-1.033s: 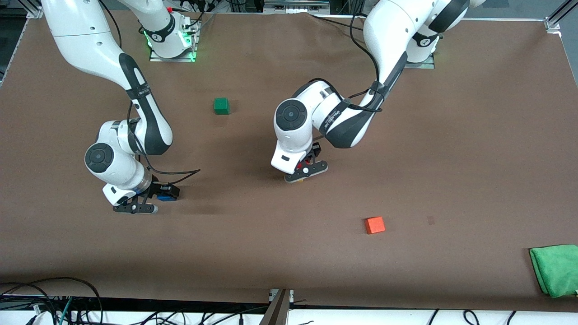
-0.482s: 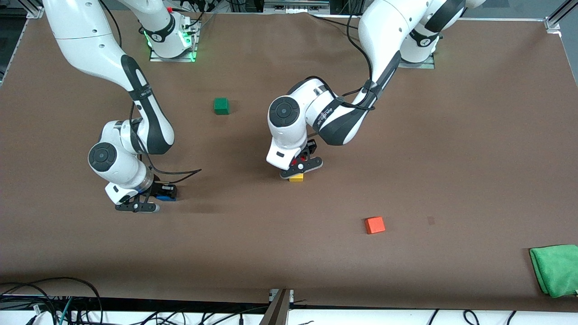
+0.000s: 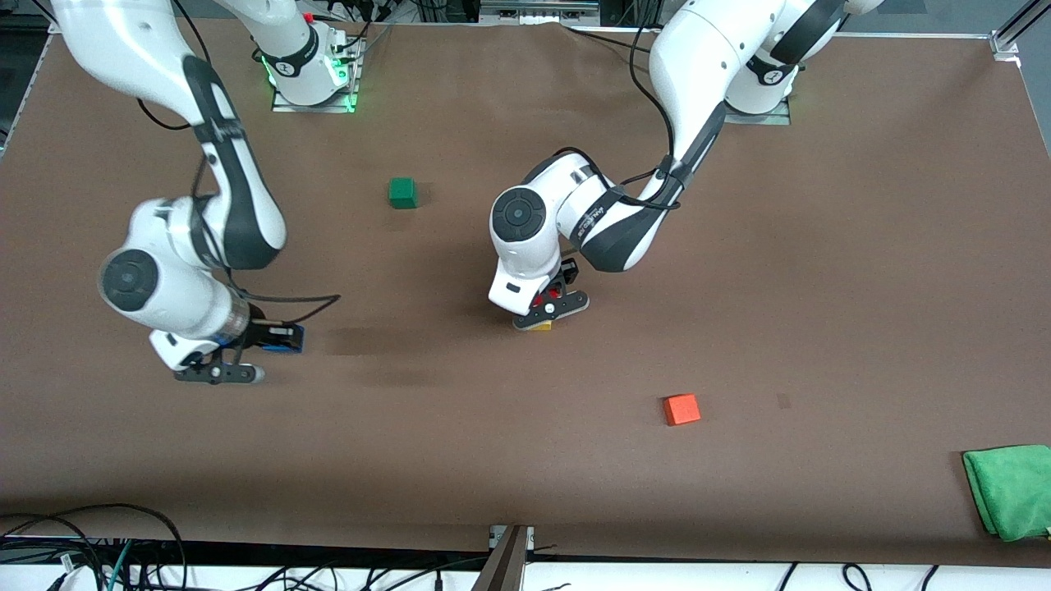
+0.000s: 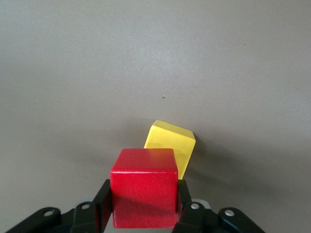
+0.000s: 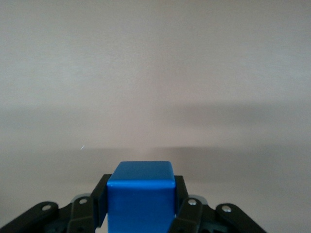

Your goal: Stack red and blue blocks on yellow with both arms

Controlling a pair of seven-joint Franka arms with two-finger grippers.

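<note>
Desk: flat matte brown desk (image 3: pixel 821 246), fine felt-like grain, no gloss; carries all loose items.
Left arm: glossy white jointed arm with black joint bands, reaching from its base to the middle of the desk.
Left gripper: black two-finger left gripper (image 3: pixel 548 310) held low over the yellow cube; jaws clamped on the flat opposite faces of the red cube.
Red cube: small deep red matte cube (image 4: pixel 144 187), sharp edges, faint sheen on its upper face; gripped between the left jaws, above the desk surface.
Yellow cube: small plain matte yellow cube (image 4: pixel 170 147) sitting on the desk near its middle, directly under the left gripper; in the left wrist view it is turned at an angle to the red cube and partly covered by it. Contact between the two: cannot tell.
Right arm: same glossy white build, raised over the right arm's end of the desk.
Right gripper: black two-finger right gripper (image 3: pixel 222 361); jaws closed on the blue cube, held up in the air.
Blue cube: small bright blue matte cube (image 5: pixel 141 199), crisp square faces, pinched between the right jaws over bare desk.
Green cube: small dark green matte cube (image 3: pixel 402 192) on the desk, farther from the front camera than the yellow cube.
Orange cube: small lighter orange matte cube (image 3: pixel 681 409), nearer the front camera, toward the left arm's end.
Cloth: folded soft green cloth (image 3: pixel 1010 491), at the desk's corner at the left arm's end.
</note>
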